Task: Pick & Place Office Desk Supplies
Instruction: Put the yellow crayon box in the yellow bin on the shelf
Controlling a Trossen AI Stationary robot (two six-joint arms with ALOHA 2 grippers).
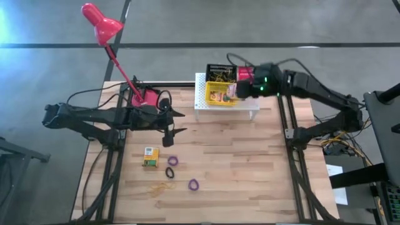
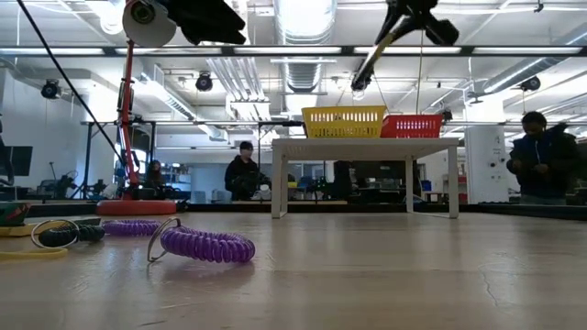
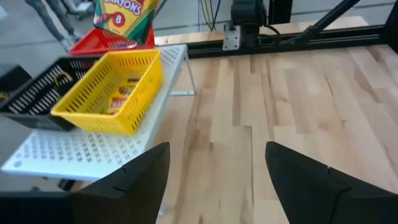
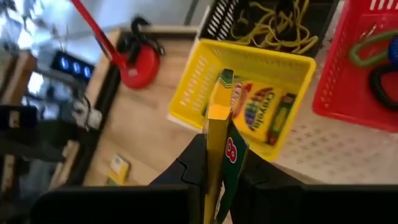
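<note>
Taking the table from its nine o'clock side across in the overhead view, the left gripper [image 1: 173,124] hovers over bare wood just right of the red desk lamp [image 1: 102,22], whose base sits at about eleven o'clock. Its fingers stand wide apart and hold nothing; the left wrist view shows only table planks between them.

Below it, around seven o'clock of the table's centre, the unsorted supplies lie loose: one yellow-green card box [image 1: 150,157], a purple ring [image 1: 172,160] just beside it, a black ring [image 1: 169,172] under that, a second purple ring [image 1: 194,184] further toward six o'clock, and thin yellow rubber bands [image 1: 160,187] near the front edge.

At twelve o'clock stands the white perforated stand [image 1: 201,100] carrying the trays. The black tray [image 4: 219,18] already holds a tangle of yellow bands, the yellow tray [image 4: 193,78] holds a crayon box lying flat, and the red tray [image 4: 339,81], to the right of the others, holds rings.

The right gripper [image 4: 214,180] hangs above the yellow tray, pinched narrow on another crayon box [image 4: 219,118], held on edge and not yet released.

My reading is that the sorting is roughly halfway: each tray has something, one box is about to go in, and a box, three rings and the bands remain on the table
</note>
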